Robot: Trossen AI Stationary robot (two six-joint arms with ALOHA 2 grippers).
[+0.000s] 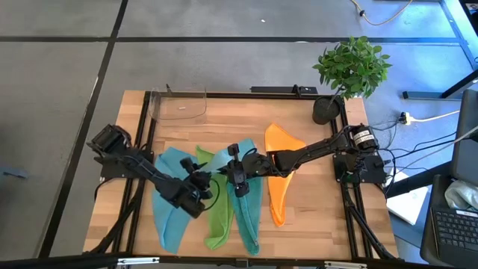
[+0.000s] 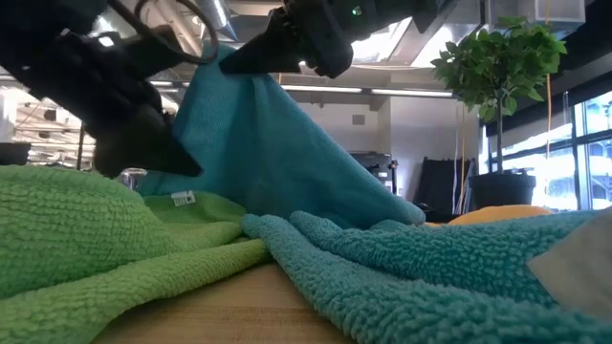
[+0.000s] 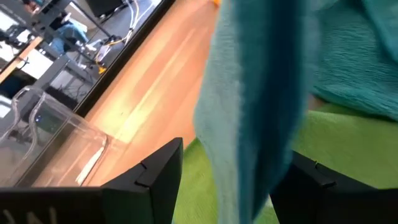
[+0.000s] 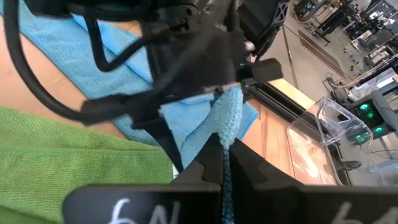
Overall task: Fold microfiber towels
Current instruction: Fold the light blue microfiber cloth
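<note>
Bench: pale wood grain, black frame at edges. Light blue towel near left edge; lime green towel beside it; teal towel at middle; orange towel toward right edge. All plain, no pattern. Arms dark. Plant at back right corner: green leaves, black pot.

four towels show on the surface: one light blue towel at 8 o'clock, one lime green towel, one teal towel at 6 o'clock, one orange towel at 3 o'clock. two arms, each with one tool. one potted plant at 1 o'clock. one clear container at 11 o'clock.
</note>
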